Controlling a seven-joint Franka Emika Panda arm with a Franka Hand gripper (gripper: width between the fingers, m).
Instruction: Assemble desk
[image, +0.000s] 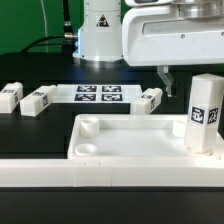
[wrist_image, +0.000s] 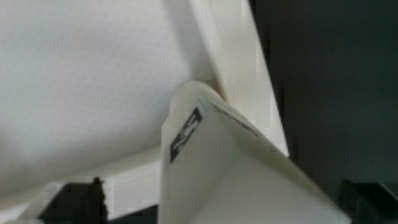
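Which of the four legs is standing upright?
The leg on the panel at the exterior view's right; the other three lie on the table.

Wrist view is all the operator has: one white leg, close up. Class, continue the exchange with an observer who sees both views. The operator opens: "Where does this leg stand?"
Observer: The upright leg stands on the desk panel, at its end on the exterior view's right.
Operator: Where are the other legs?
Observer: Three loose legs lie on the table: one beside the marker board, and two farther to the exterior view's left.
Operator: Is any socket free?
Observer: The round socket in the panel's near corner, on the exterior view's left, is empty.
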